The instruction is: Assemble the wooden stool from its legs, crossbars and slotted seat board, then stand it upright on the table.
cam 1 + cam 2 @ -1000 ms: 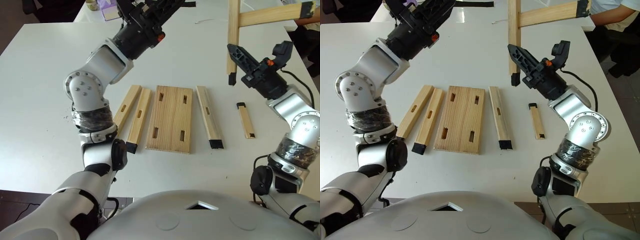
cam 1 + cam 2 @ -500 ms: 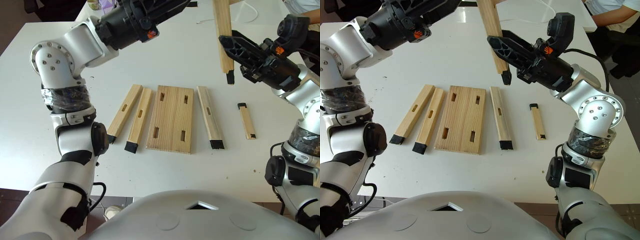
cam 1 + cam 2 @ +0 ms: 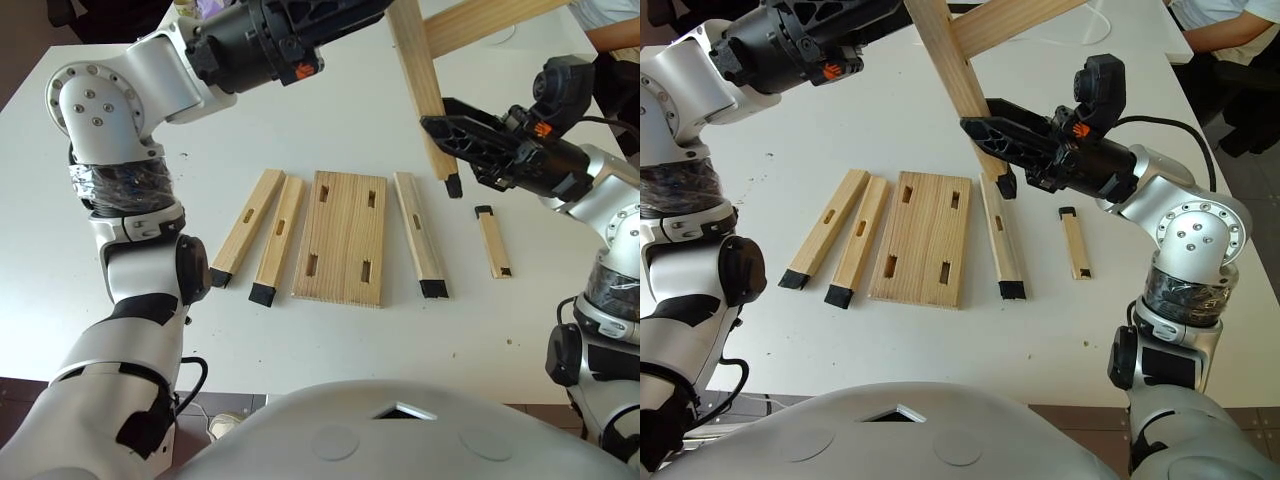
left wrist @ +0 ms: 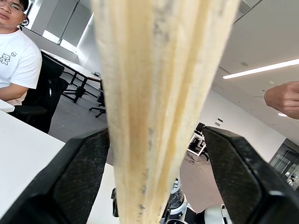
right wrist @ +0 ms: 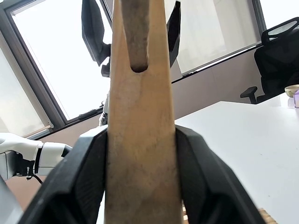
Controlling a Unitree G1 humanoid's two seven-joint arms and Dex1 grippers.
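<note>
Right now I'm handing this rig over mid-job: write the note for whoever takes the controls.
Left hand: shut on the upper end of the held leg, which has a crossbar fitted into it, raised over the table.
Right hand: shut on the same leg near its black-capped lower end.
On the table: seat board flat, two legs to its left, one leg to its right, short bar farther right.
Done: one crossbar joined to one leg.
Left: join the three loose legs, short bar and seat board; stand the stool upright.
</note>
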